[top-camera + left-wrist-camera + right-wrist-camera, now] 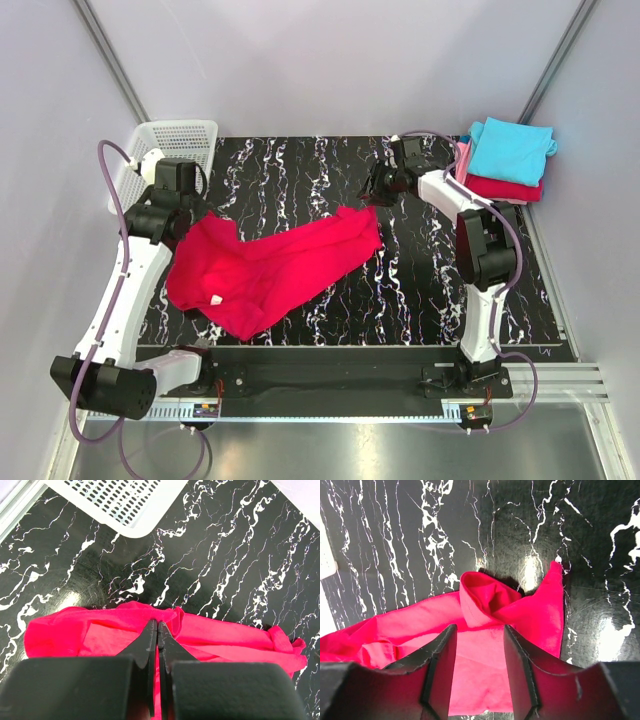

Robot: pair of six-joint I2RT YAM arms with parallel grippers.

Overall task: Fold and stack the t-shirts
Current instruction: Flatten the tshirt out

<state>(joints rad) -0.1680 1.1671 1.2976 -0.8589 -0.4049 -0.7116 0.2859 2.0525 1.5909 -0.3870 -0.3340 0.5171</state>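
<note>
**Crimson tee being spread flat, fold not yet begun**

The black marble table [420, 290] is carrying the crimson t-shirt [270, 265], which is lying rumpled between the two tools. The folded stack [505, 160], turquoise on top, is sitting behind the right arm's elbow.

The left gripper [158, 625] is pinching the shirt's edge, fingers pressed together on cloth. The right gripper [480, 628] is standing half-spread, with a curled corner just ahead of its tips and cloth under the gap. No grip is showing there yet.

Judged step: flattening. Next, the right jaws need to close on that corner, then both arms pull apart.
</note>
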